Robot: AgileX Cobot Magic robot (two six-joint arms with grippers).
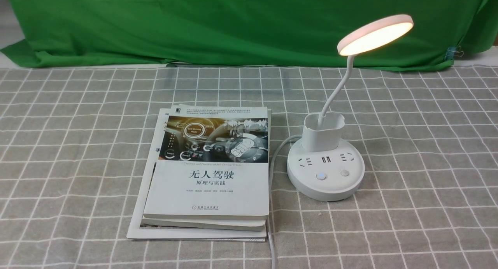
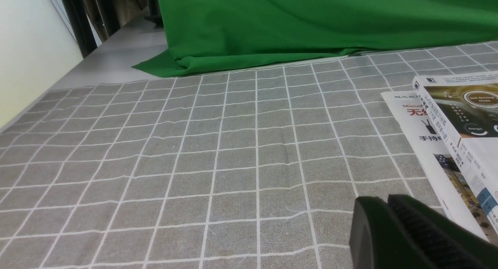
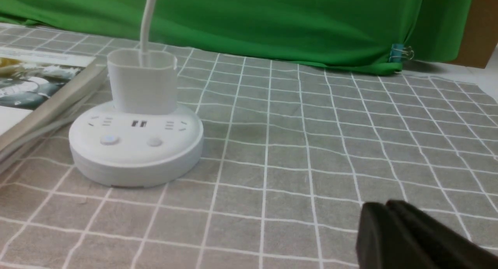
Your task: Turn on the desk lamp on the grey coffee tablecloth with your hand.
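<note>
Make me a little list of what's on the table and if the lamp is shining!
lamp: desk lamp, white, head glowing warm
lamp buttons: two on the base, the left one lit bluish
cloth: grey tablecloth with white squares
books: stack of books to the lamp's left
cable: white cord between books and lamp
backdrop: green cloth

One lamp [image 1: 330, 144] stands on one grid cloth [image 1: 428, 164], with two buttons [image 1: 320, 176] and two USB ports [image 1: 326, 159] on its base. Beside it lies one stack of three books [image 1: 210, 172]. One green backdrop [image 1: 233, 24] hangs behind, with one clip [image 1: 453, 52]. Each wrist view shows one tool [image 2: 389, 206], its own.
</note>
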